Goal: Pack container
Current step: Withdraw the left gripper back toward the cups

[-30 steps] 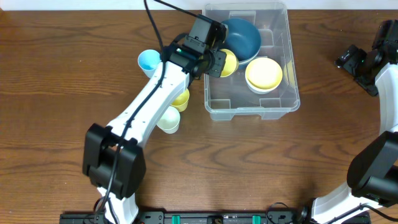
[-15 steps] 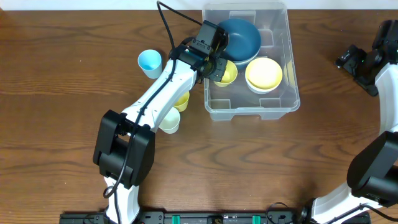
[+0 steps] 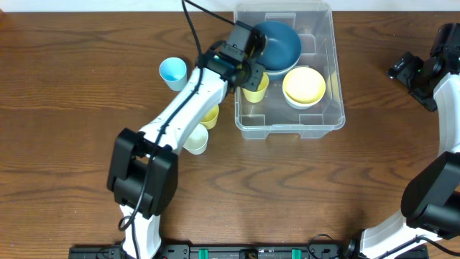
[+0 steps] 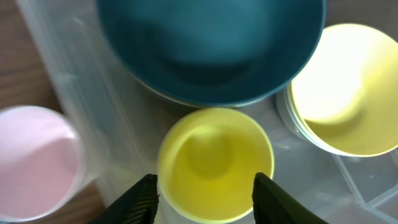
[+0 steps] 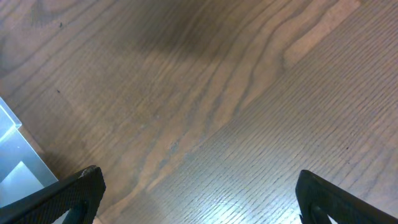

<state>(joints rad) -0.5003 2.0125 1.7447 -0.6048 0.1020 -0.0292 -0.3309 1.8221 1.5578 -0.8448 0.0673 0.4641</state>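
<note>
The container (image 3: pixel 287 129), a clear bin, stands at the back middle of the table. Inside it are a dark blue bowl (image 3: pixel 279 42), a yellow bowl (image 3: pixel 304 85) on a white one, and a small yellow cup (image 3: pixel 256 88) standing upright by the left wall. My left gripper (image 3: pixel 248 72) hovers just above that cup. In the left wrist view its gripper (image 4: pixel 205 199) stands open, the fingers either side of the yellow cup (image 4: pixel 214 162) with a thin gap. My right gripper (image 3: pixel 410 68) waits at the far right, open (image 5: pixel 199 199) over bare wood.
Outside the bin's left wall are a light blue cup (image 3: pixel 172 70), a yellow cup (image 3: pixel 209 115) and a pale cup (image 3: pixel 195 139). A pink cup (image 4: pixel 34 162) shows beside the wall in the left wrist view. The bin's corner (image 5: pixel 12 155) edges the right wrist view.
The left gripper carried the yellow cup further into the container and its jaws have spread off it; the cup now stands on the bin's floor. The right arm has not moved.
</note>
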